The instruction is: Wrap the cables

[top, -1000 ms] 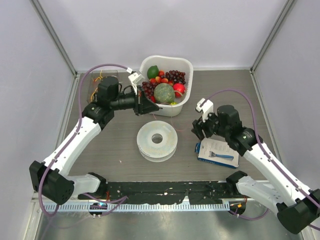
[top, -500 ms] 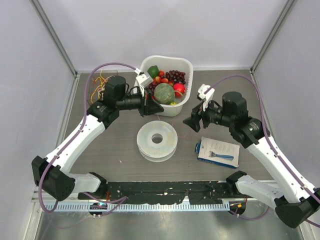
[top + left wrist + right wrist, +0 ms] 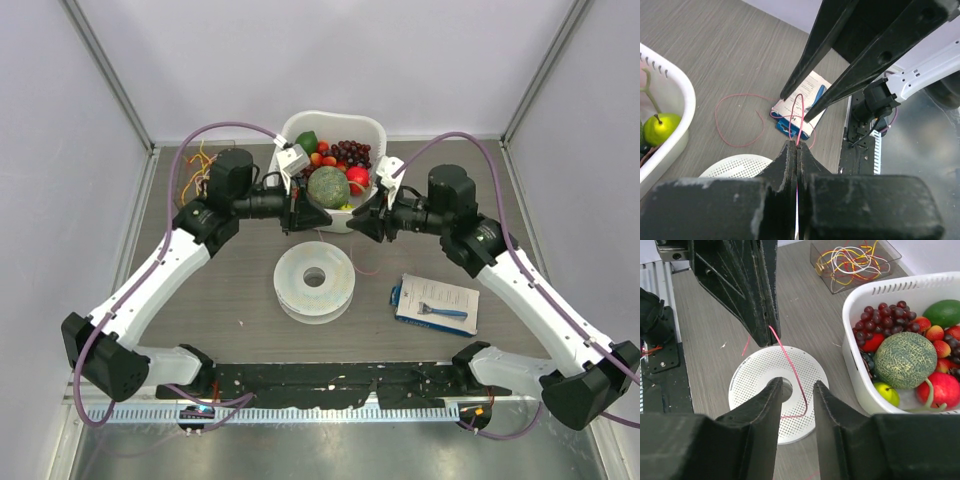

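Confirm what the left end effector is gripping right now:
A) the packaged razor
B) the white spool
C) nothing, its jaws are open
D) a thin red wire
D: in the left wrist view the left end effector is shut with its fingertips pressed together, and the thin red wire comes out from between them.

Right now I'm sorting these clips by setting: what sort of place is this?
Probably a lab robot test cell: pale walls and metal posts enclose a grey table, two arms are bolted at its edge, and a fruit basket sits there.
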`<state>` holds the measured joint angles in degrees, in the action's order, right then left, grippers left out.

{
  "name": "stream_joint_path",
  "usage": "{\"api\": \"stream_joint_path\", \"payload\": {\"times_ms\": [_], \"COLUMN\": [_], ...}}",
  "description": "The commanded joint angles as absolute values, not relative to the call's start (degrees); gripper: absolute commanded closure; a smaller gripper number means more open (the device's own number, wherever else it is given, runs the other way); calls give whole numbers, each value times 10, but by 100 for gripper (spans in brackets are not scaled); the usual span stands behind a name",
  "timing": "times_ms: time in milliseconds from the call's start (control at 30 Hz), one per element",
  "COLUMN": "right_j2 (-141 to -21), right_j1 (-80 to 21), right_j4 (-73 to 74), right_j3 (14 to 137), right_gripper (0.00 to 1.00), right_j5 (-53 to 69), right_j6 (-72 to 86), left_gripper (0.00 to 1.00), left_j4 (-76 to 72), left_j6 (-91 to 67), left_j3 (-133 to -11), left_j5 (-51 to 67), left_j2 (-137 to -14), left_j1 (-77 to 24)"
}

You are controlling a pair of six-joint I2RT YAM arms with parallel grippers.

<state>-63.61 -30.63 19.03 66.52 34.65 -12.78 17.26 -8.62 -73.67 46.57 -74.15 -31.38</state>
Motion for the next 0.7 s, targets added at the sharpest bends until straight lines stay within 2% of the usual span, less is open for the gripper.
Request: {"api": "stream_joint_path", "payload": {"times_ms": [0,133,167,433,667], "right_j2": [-636,-643,-643,-643,-655], "right_j1": [-315,-324,-330,-365,-368], "right_j4": [132,115,110,64,25], "right_j3": [656,653,650,623,627], "right_gripper": [71,98,99,99,98], "right_j5": [370,374,374,380,341], "right_j6": [-139,-125,-118,-51,12], "left_gripper": [100,100,100,100,100], "left_j4": [128,53,27,-167,-227], "left_j6": [-104,-172,-202,-356,-418], "left_j3": [-751,-729,-723,-663,-643], "left_j5": [500,511,509,430,388], "left_j2": [-726,-721,-720,-708,-720], "left_j1": [-316,-312,-311,-308,-308]}}
